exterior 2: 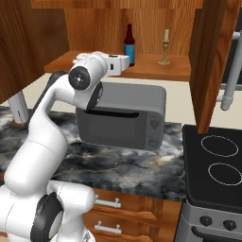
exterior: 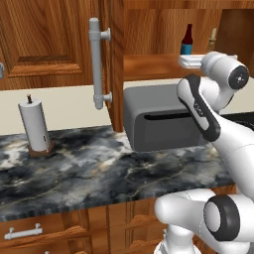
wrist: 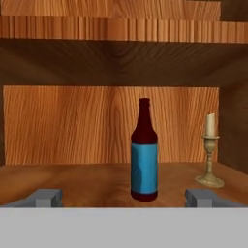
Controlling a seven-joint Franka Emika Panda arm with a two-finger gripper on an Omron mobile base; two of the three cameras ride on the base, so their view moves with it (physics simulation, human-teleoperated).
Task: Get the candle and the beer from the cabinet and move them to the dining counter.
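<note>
The fingers are standing spread wide apart with nothing between them, the gripper pointing straight into the open cabinet at shelf height. In the hand view, the beer is standing upright on the cabinet floor, directly ahead and a little right of the middle of the gap between the two tips, not touching either. The candle is sitting upright in its brass holder to the right of the bottle, near the side wall, apart from it.

In the right base view, the gripper is hovering at the front edge of the shelf, just short of the beer, with the candle further right on the same shelf. The cabinet doors are hanging open, one with a long grey bar handle showing in the left base view. Below the shelf, a grey microwave is resting on the marbled counter, with a paper towel roll standing at the left and a black stovetop at the right.
</note>
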